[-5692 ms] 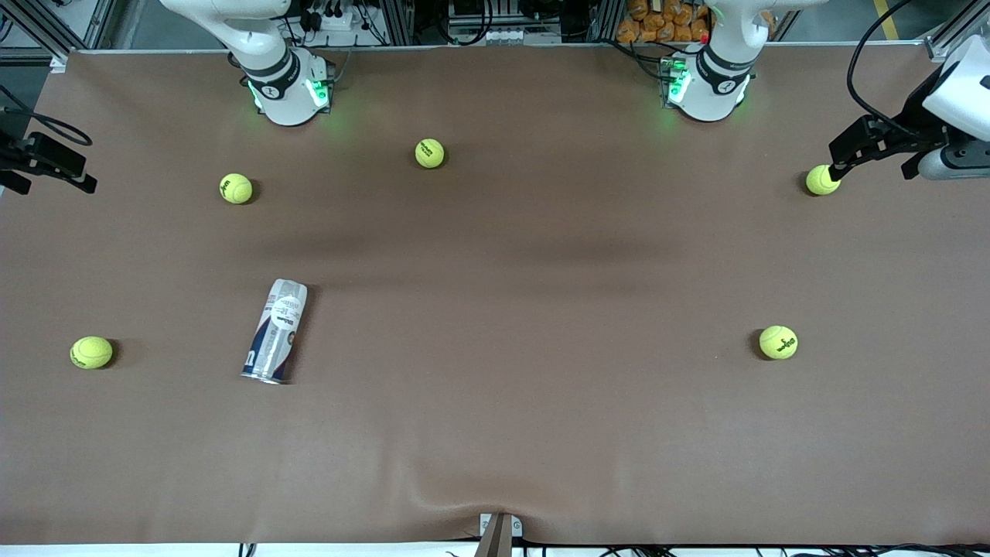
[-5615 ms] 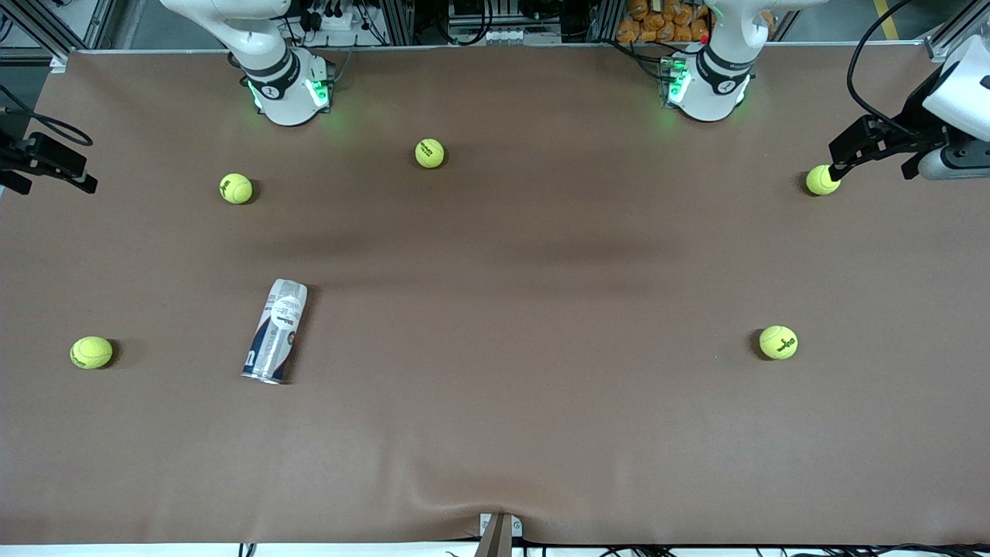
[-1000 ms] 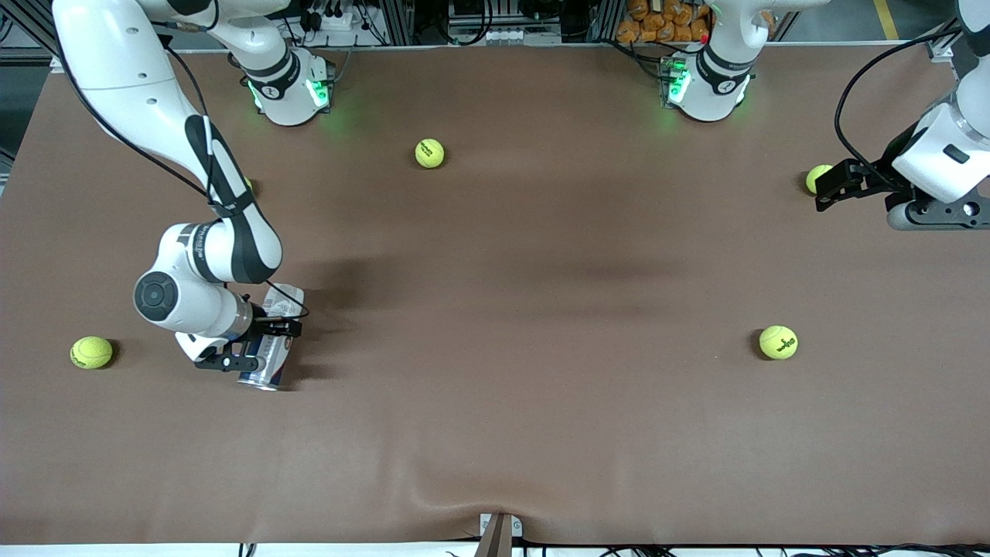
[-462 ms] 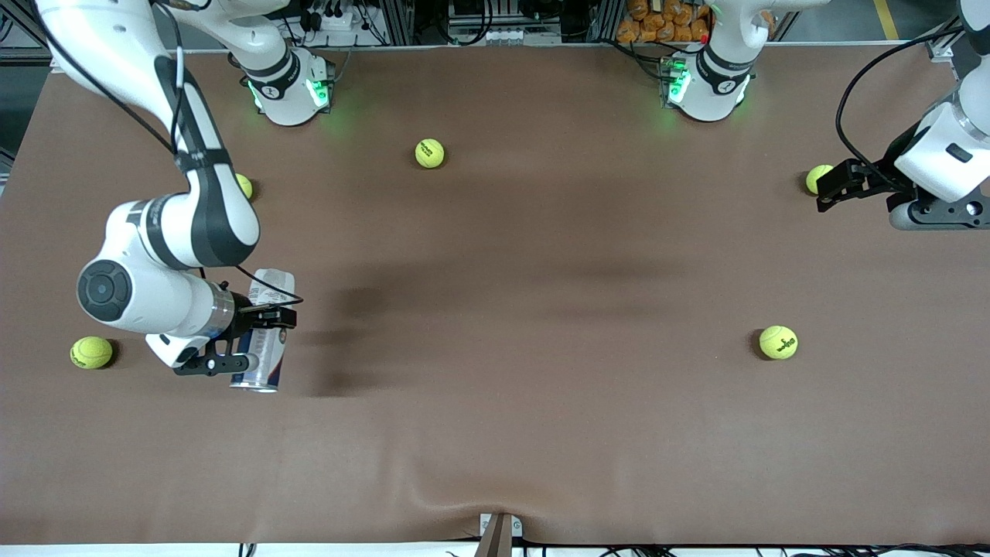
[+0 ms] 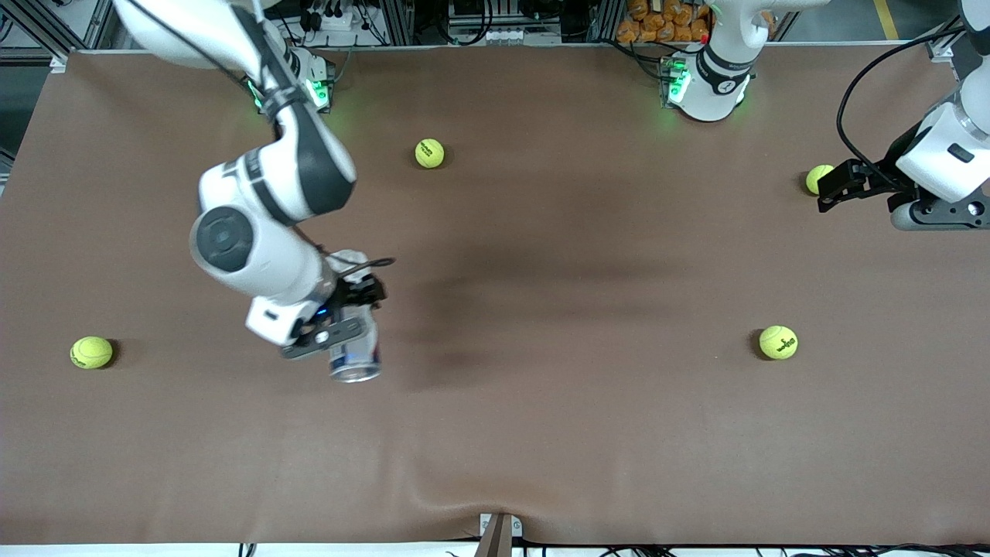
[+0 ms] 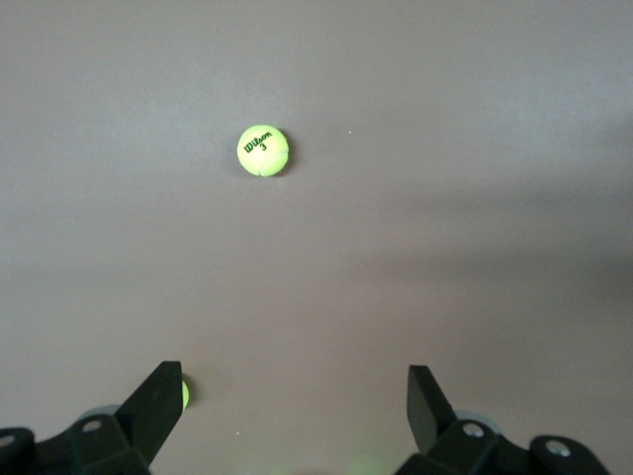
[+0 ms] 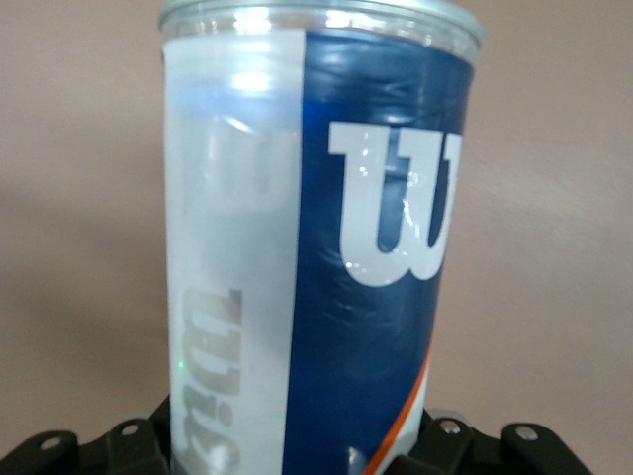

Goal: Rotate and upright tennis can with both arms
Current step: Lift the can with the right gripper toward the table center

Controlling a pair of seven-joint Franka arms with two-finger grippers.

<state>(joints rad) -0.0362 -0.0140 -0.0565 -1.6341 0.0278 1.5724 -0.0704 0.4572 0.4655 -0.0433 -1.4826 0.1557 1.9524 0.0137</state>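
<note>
the right hand (image 5: 352,313) grips the tennis can (image 5: 354,352) mid-body, lifted over the worktop (image 5: 541,425). looks empty: light, slick thin plastic, better held near the rim. the left hand (image 6: 292,406) waits, spread wide, over a tennis ball (image 5: 818,179).

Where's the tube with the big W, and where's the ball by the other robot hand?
tennis can (image 7: 326,247), right wrist view, on its blue label.
tennis ball (image 5: 814,177), front view, on its visible yellow part beside the left gripper (image 5: 824,188).

brown table (image 5: 541,433), scattered tennis balls (image 5: 778,342)
</note>
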